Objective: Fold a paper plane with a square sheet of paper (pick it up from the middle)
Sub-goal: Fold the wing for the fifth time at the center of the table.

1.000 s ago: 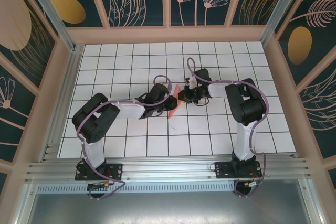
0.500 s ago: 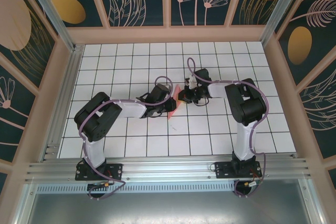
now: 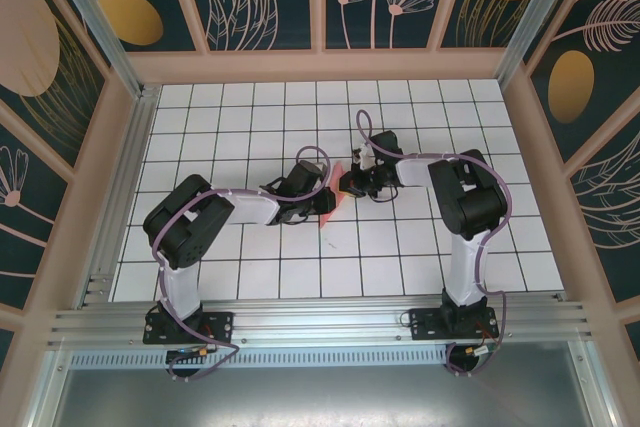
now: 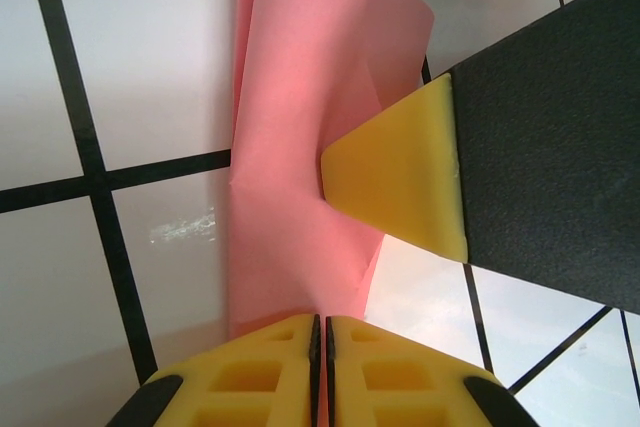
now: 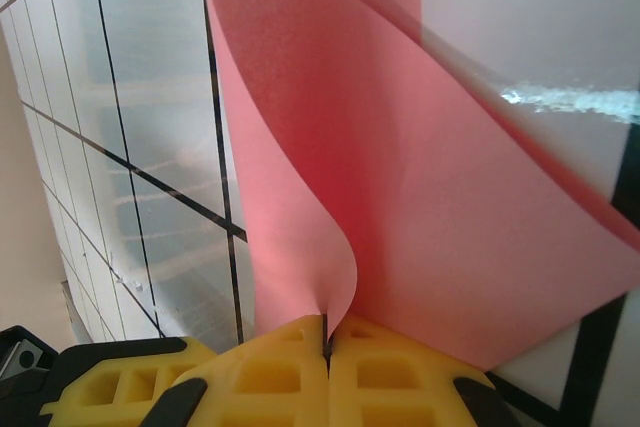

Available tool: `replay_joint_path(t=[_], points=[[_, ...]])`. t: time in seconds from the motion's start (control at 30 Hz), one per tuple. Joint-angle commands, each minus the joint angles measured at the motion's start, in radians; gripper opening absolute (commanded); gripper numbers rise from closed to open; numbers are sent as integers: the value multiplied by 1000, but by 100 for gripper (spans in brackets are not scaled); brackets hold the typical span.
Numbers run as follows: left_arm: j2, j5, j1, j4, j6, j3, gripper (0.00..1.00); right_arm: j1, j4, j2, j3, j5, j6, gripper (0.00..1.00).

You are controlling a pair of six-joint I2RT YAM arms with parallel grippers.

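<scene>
Top external view: the left arm is reaching from its base at the near left edge toward the middle of the white tiled table. The left gripper is meeting the salmon-pink sheet of paper there. The sheet is sitting folded and partly raised off the tiles, between the two grippers near the table's centre. Just to its right, the right gripper is pressing in from the other side, its arm bending back toward the near right edge.

In the left wrist view, the left gripper's yellow fingers are closing toward each other with the sheet running beneath them. The paper is rising away from them as a narrow creased strip. One yellow fingertip of the right gripper is touching the strip's right side.

In the right wrist view, the right gripper's jaws are clamping shut on the sheet. Two layers are fanning up and outward from the pinch, one curling left and the other spreading wide to the right over the tiles.
</scene>
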Motion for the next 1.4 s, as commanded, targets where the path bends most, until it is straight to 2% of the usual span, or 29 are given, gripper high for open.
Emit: replay_joint_path(t=[0.0,0.47,0.67,0.73,0.87,0.93,1.0,1.17,1.37], points=[[18,14,6,-27,22,16,12,1,11,-12,-23,-25,-4,2],[28,1,7,-34,30,5,14,3,-12,-71,-58,25,-26,2],[38,-1,6,-37,35,-2,11,16,-70,-96,-60,63,-38,5],[39,1,6,-39,37,-6,10,20,-90,-98,-61,87,-36,9],[39,-2,6,-55,54,-8,9,17,-130,-92,-32,140,-25,26],[39,-1,7,-67,68,-6,8,17,-128,-114,-23,151,-11,29],[38,-1,7,-77,77,-5,6,17,-129,-149,-17,177,1,29],[47,-2,6,-95,88,8,3,25,-129,-237,-27,273,29,20],[53,-4,7,-97,87,15,0,60,-117,-177,7,226,39,11]])
